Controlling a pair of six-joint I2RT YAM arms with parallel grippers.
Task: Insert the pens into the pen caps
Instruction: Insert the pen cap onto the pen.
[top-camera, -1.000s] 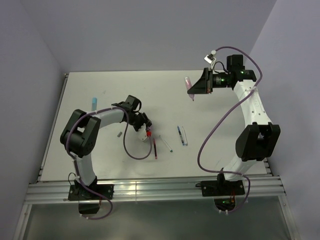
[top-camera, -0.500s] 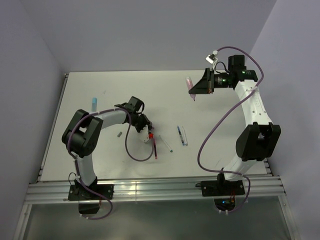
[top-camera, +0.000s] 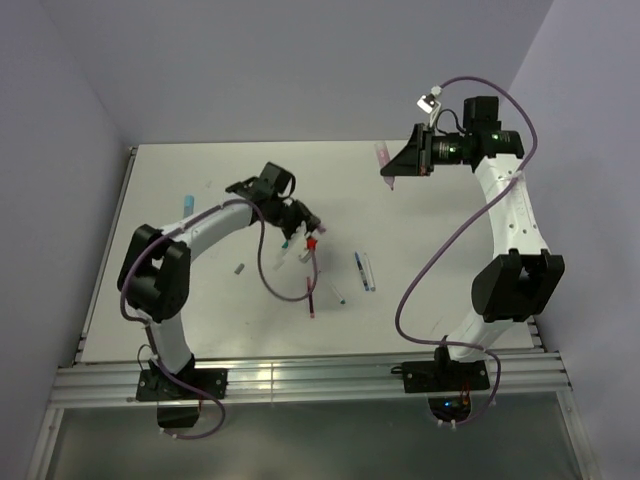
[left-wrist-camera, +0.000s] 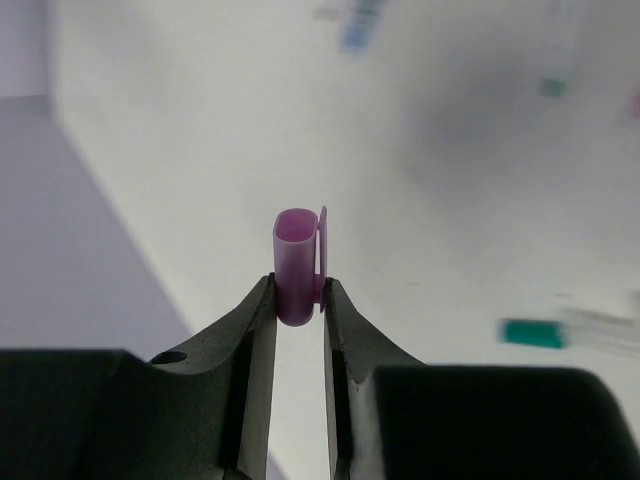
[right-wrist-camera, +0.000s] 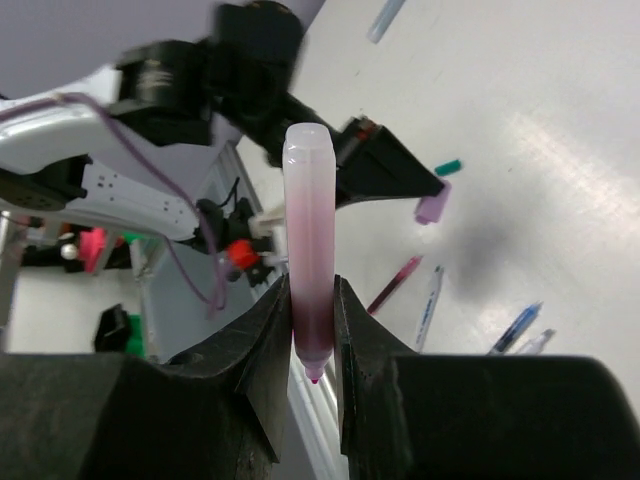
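Note:
My left gripper (left-wrist-camera: 299, 298) is shut on a short pink pen cap (left-wrist-camera: 296, 262), held off the table with its open mouth facing toward the wrist camera. In the top view the left gripper (top-camera: 302, 226) hovers over the table's middle. My right gripper (right-wrist-camera: 311, 318) is shut on a pink pen (right-wrist-camera: 308, 230), tip toward the wrist, raised at the back right (top-camera: 389, 172). The right wrist view shows the pink cap (right-wrist-camera: 432, 207) across from the pen. A red pen (top-camera: 312, 290), a white green-tipped pen (top-camera: 335, 288) and a dark blue pen (top-camera: 360, 272) lie on the table.
A light blue cap (top-camera: 187, 203) lies at the far left and a small grey cap (top-camera: 239, 268) near the left arm. A teal cap (left-wrist-camera: 533, 333) lies on the table below the left gripper. The left arm's purple cable (top-camera: 268, 285) loops beside the pens.
The left gripper closed on the pink cap and lifted it off the table, moving back and right. The right gripper with the pink pen shifted slightly up.

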